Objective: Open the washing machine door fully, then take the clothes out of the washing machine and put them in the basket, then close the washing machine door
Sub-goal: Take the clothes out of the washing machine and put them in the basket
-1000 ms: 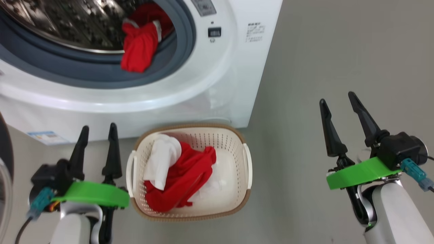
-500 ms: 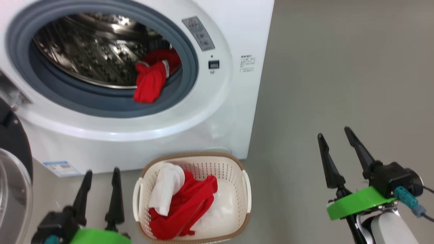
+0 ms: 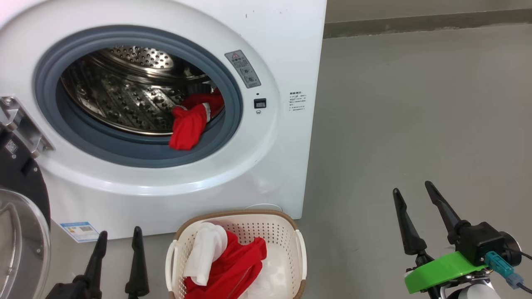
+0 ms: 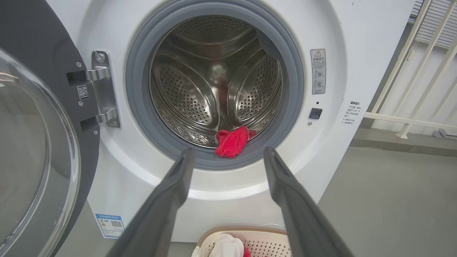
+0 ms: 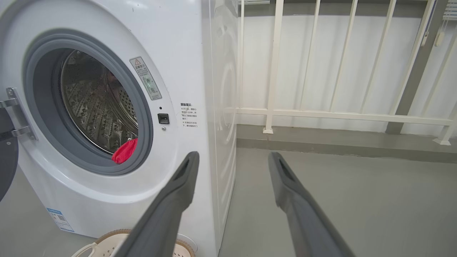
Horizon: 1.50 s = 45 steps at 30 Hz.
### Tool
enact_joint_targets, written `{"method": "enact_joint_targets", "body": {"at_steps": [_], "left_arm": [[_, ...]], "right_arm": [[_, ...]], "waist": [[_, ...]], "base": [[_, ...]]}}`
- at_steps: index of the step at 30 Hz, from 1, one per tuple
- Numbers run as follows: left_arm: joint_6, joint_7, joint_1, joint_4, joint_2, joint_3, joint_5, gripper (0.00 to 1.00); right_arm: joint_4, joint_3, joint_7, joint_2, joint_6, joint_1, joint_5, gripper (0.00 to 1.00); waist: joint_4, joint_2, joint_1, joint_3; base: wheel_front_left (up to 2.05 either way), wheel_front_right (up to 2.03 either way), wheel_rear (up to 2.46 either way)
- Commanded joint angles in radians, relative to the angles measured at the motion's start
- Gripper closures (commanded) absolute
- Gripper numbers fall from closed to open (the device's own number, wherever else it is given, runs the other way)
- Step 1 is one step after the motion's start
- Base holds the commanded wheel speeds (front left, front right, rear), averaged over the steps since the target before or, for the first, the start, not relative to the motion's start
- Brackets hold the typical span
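Observation:
The white washing machine (image 3: 286, 50) stands with its door (image 3: 20, 232) swung open at the left. A red garment (image 3: 191, 122) lies on the grey rubber ring at the drum's lower right; it also shows in the left wrist view (image 4: 232, 142) and the right wrist view (image 5: 125, 151). On the floor before the machine, the cream basket (image 3: 301, 257) holds red and white clothes (image 3: 226, 265). To the basket's left is my left gripper (image 3: 119, 232), open and empty. My right gripper (image 3: 411, 189) hangs open and empty over the floor at the right.
Grey floor (image 3: 415, 104) spreads to the right of the machine. A white railing (image 5: 339, 114) runs along the wall behind it. The open door's glass bowl (image 4: 32, 160) bulges at the left, on a steel hinge (image 4: 101, 89).
The head camera has tilted up: the machine's front and drum now show lower and fuller, while the basket and both grippers sit lower in the picture. Both grippers stay open.

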Motion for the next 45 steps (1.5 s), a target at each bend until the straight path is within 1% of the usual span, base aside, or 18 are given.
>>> {"method": "enact_joint_targets", "body": {"at_steps": [1,12,20,33,39,45], "left_arm": [[0.008,-0.007,-0.016,-0.034,0.014,0.032,0.008,0.0],[0.014,0.0,-0.019,-0.048,0.019,0.017,0.003,0.0],[0.007,0.008,-0.06,-0.052,0.019,0.007,-0.018,0.0],[0.011,0.016,-0.212,-0.026,0.045,0.007,-0.028,0.0],[0.02,0.014,-0.321,0.018,0.058,0.01,-0.028,0.0],[0.024,0.011,-0.446,0.065,0.081,0.009,-0.021,0.0]], "right_arm": [[-0.028,0.026,-0.006,-0.004,0.006,-0.017,-0.012,0.0],[-0.035,0.043,-0.006,-0.004,0.006,-0.022,-0.006,0.0],[-0.053,0.039,-0.006,-0.004,0.006,-0.035,-0.014,0.0],[-0.082,0.049,-0.006,-0.004,0.006,-0.091,-0.015,0.0],[-0.085,0.046,-0.006,-0.004,0.006,-0.124,-0.023,0.0],[-0.097,0.053,-0.006,-0.004,0.006,-0.163,-0.023,0.0]], "waist": [[-0.004,0.0,0.0,-0.003],[0.004,0.0,0.0,0.012],[0.025,0.0,0.0,0.067],[0.041,0.0,0.0,0.2],[0.037,0.0,0.0,0.274],[0.014,0.0,0.0,0.35]], "base": [[0.0,0.0,0.0],[0.0,0.0,0.0],[0.0,0.0,0.0],[0.0,0.0,0.0],[0.0,0.0,0.0],[0.0,0.0,0.0]]}}
